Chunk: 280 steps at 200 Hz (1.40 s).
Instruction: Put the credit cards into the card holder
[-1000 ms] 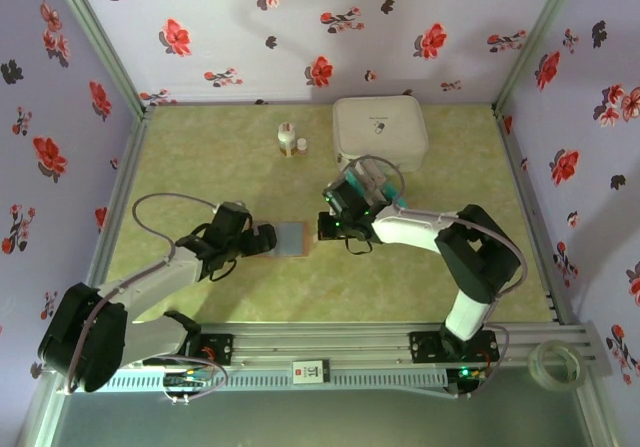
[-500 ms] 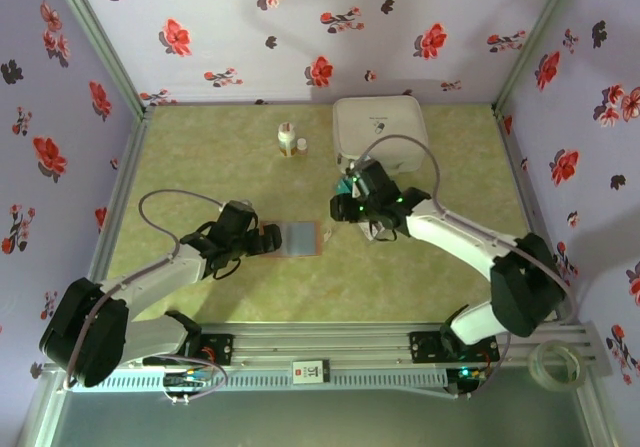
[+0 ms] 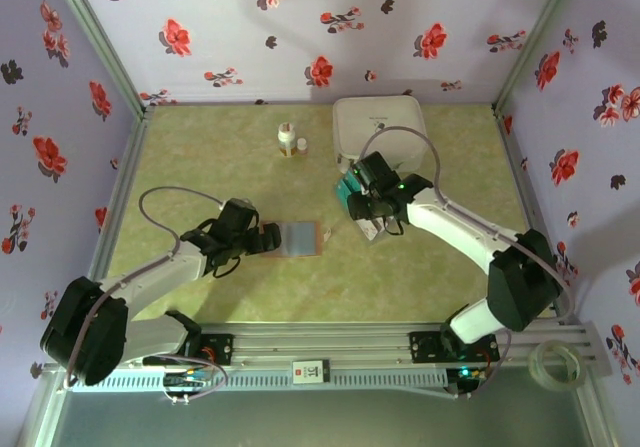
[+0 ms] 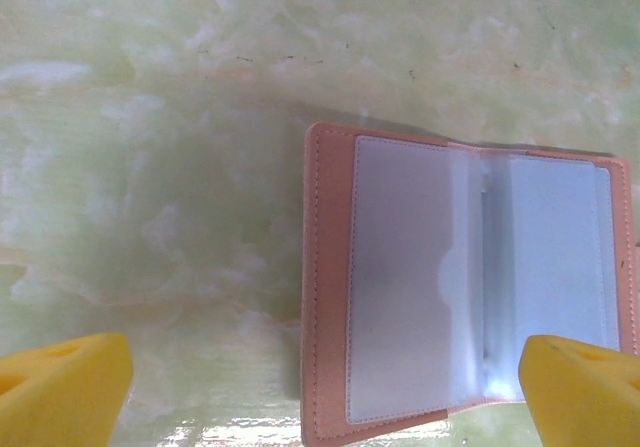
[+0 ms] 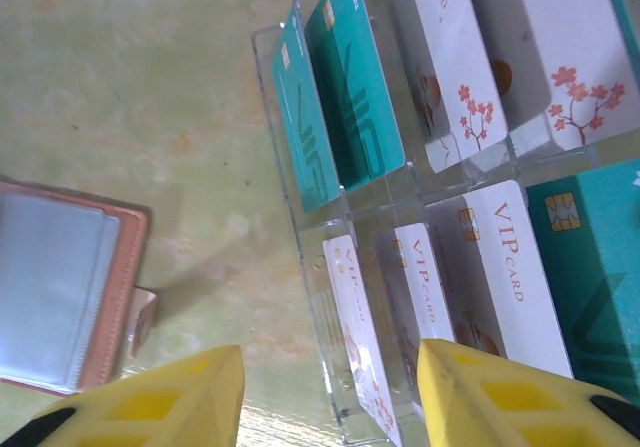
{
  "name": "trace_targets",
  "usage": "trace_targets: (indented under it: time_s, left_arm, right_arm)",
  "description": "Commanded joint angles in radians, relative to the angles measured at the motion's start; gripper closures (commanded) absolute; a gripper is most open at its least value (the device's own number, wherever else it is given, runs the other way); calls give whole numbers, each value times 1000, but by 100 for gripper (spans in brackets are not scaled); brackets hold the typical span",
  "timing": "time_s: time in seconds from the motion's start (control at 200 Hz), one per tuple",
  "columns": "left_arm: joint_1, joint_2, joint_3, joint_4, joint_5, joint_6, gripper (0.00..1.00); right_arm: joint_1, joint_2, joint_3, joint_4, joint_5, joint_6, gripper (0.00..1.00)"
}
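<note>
Both arms, left (image 3: 160,277) and right (image 3: 450,229), have smooth white-grey link shells joined by rounded black joint housings. The left gripper (image 4: 322,392) and the right gripper (image 5: 330,402) each sit on a black wrist block and end in two chunky, wedge-shaped yellow fingers (image 4: 60,387). The right pair shows black at its outer corners. A thin grey cable (image 3: 143,207) arcs back from behind each gripper, and a small green light (image 3: 399,179) glows just behind the right one.
</note>
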Motion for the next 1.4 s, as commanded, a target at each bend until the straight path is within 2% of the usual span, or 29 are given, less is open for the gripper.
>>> trace_targets:
  time_s: [0.0,0.35,0.715,1.175,1.395]
  left_arm:
    - [-9,17,31,-28,-27,29,0]
    - [-9,34,33,-22,-28,25,0]
    - [-9,46,27,-10,-28,18,0]
    - [-9,59,23,1,-28,13,0]
    - [-9,60,21,2,-28,10,0]
  right_arm:
    - [-1,52,53,-30,12,-39,53]
    - [-1,271,240,-50,-10,-77,63]
    - [-1,425,382,-84,81,-121,65]
    - [12,507,429,-101,125,-159,66]
    - [18,508,440,-106,115,-159,72]
